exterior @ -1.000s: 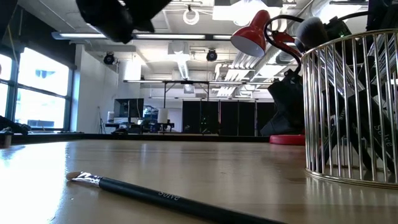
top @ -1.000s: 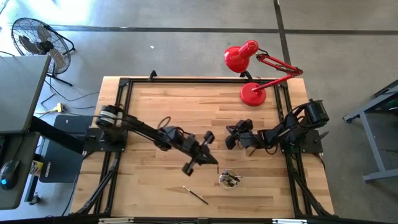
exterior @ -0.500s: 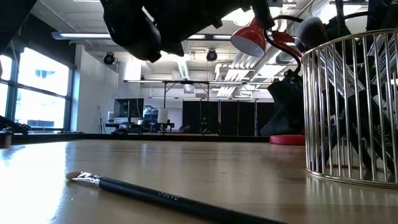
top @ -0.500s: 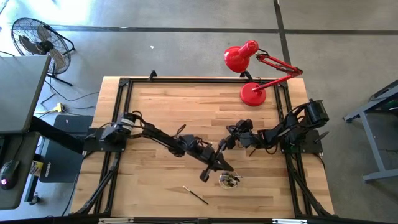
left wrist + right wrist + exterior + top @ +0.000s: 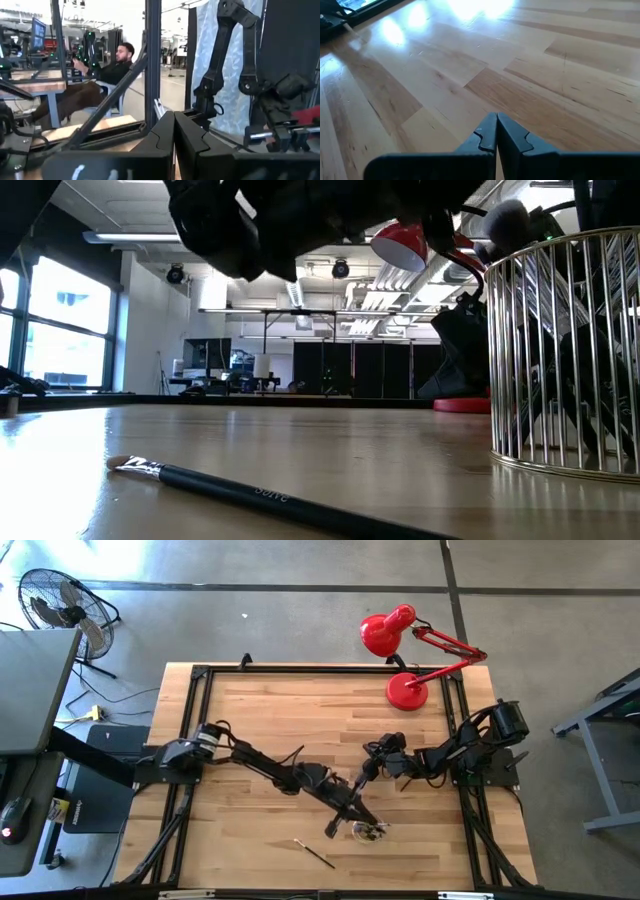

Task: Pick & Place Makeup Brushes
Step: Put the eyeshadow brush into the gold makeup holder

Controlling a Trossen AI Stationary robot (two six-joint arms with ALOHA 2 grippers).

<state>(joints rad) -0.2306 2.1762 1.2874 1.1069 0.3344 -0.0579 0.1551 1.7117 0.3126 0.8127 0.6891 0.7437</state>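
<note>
While the left gripper (image 5: 338, 824) hangs w/ fingers pressed together above the wire cup (image 5: 369, 830), nothing held, most makeup brushes (image 5: 372, 829) stand inside that cup; one dark-handled brush (image 5: 314, 853) lies alone on the table (image 5: 260, 710) near the front edge. Right gripper (image 5: 372, 766) sits closed & empty, mid-table by the red lamp (image 5: 405, 690) side

Red desk lamp (image 5: 405, 690) at table's (image 5: 260, 720) far right corner, floor fan (image 5: 60, 602) beyond left side, seated person (image 5: 107, 77) in background
</note>
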